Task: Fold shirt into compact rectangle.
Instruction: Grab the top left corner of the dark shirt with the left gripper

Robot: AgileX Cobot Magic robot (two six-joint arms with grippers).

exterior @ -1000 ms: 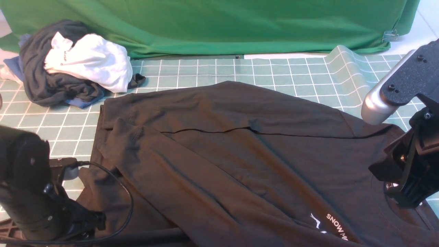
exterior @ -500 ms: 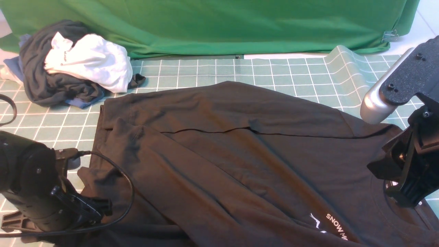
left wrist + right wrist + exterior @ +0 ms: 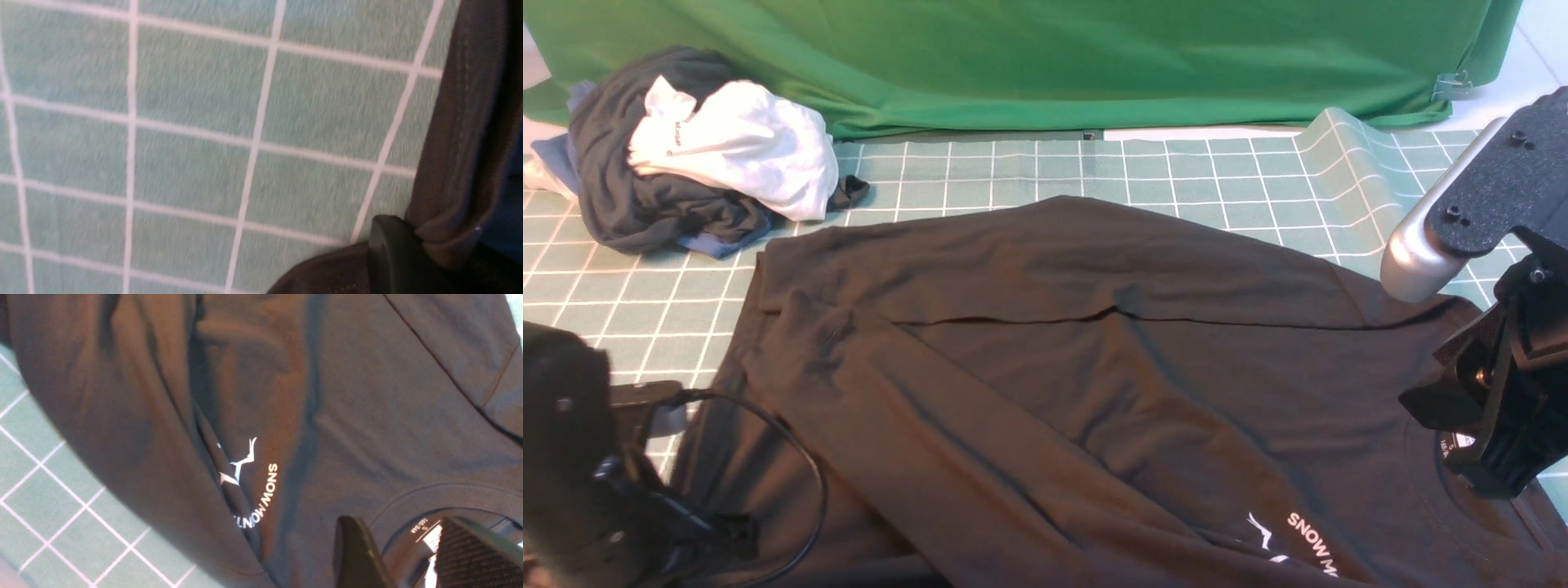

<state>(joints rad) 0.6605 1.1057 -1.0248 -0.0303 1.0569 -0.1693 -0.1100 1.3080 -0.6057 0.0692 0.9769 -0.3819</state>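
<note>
The black shirt (image 3: 1094, 351) lies spread across the green grid mat (image 3: 1029, 171), one long sleeve folded slantwise over its body. Its white "SNOW" print (image 3: 1307, 539) shows near the front edge. At the front left, my left gripper (image 3: 416, 245) is shut on the shirt's stitched hem (image 3: 457, 134), which bunches against one dark finger (image 3: 392, 253). At the right, my right gripper (image 3: 1478, 457) hangs over the collar. Its jaws stand apart there (image 3: 400, 526), one finger outside the collar rib and the other over the white neck tag (image 3: 433, 535).
A dark grey garment bundled with a white one (image 3: 686, 155) sits at the back left. A big green cloth (image 3: 1054, 57) hangs behind. The mat curls up at the back right (image 3: 1347, 155). A black cable (image 3: 800, 490) loops from my left arm (image 3: 572, 482) over the shirt.
My left gripper has shut on the hem and the left arm has drawn back only slightly toward the near left. The shirt's left edge has stretched that way. The right arm has barely moved.
</note>
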